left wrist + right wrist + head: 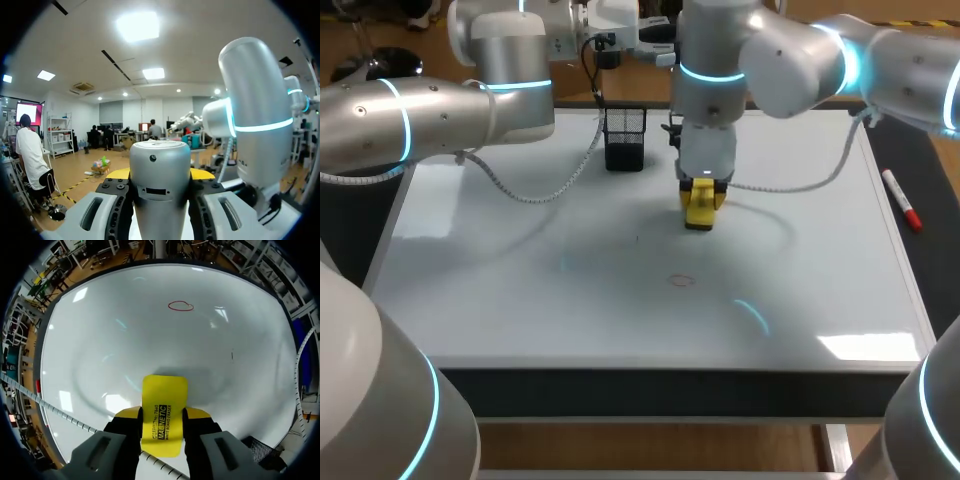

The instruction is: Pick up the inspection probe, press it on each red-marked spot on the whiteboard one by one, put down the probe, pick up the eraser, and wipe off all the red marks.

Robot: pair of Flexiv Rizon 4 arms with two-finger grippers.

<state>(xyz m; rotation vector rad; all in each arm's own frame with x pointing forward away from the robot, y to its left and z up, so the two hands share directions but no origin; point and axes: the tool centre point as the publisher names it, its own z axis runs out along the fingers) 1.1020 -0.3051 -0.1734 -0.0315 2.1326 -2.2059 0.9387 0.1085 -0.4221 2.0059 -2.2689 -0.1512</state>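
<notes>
right fingers [199, 415] clamp the eraser [164, 412] from both sides, its long end pointing ahead over the whiteboard [100, 340], probably so it can meet the board squarely. seen from above, the one red mark [682, 281] lies near, at six o'clock of the eraser, not yet wiped. left fingers [202, 174] pinch the probe [160, 185], aimed off into the room, likely parked clear. the head and right wrist views both show the mark as a closed loop. only the head view shows the holder [624, 138] at ten o'clock.
</notes>
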